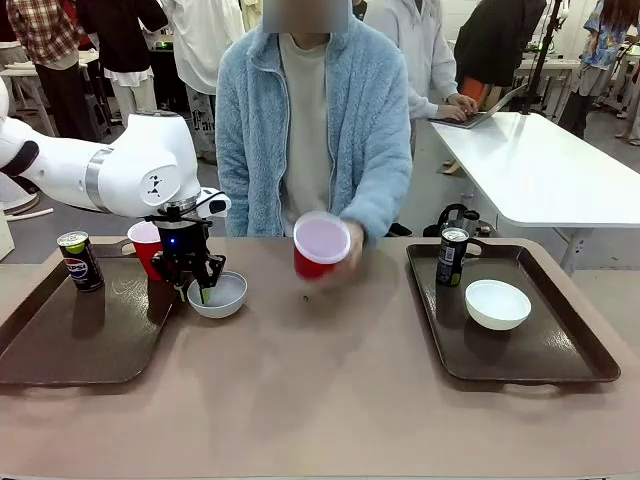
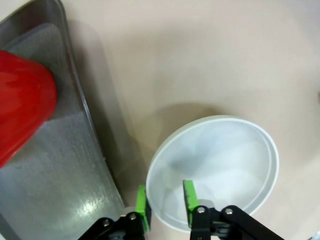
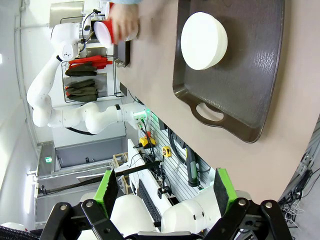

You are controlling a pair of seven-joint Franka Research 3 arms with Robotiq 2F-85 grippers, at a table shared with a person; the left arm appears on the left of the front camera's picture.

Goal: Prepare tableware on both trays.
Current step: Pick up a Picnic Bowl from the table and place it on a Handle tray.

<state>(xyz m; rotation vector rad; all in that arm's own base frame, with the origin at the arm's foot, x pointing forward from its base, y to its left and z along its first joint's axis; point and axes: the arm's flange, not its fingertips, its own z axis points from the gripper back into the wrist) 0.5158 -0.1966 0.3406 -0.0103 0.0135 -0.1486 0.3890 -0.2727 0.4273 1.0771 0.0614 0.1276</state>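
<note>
Left claw [image 2: 165,199] sits at the white bowl [image 2: 220,165], which is on the tabletop [image 1: 330,400] just outside the left tray [image 1: 60,350], close to its raised rim. Green pads [image 2: 141,201] straddle the bowl wall, one outside and one inside, with a narrow gap. I can't tell from the left wrist view whether they're actually biting. Step as I read it: pinch the rim and carry the bowl onto that tray. I'd confirm full closure before lifting, since a thin rim grip will probably let the bowl swing. Then I'd lift straight and slow, high enough to clear the tray rim. Put it down on bare tray floor, off the red cup [image 1: 146,243] at the tray corner nearest the bowl and the soda can [image 1: 79,260] farther in. That cup is near the claw body, so there's a knock risk on the traverse. Right claw [image 3: 165,187] hangs wide apart and empty, well away from the left tray. Person's hand [image 1: 352,248] holds the second red cup [image 1: 320,243] above the tabletop, farther from the tray than the bowl. I'd steer clear of it.
</note>
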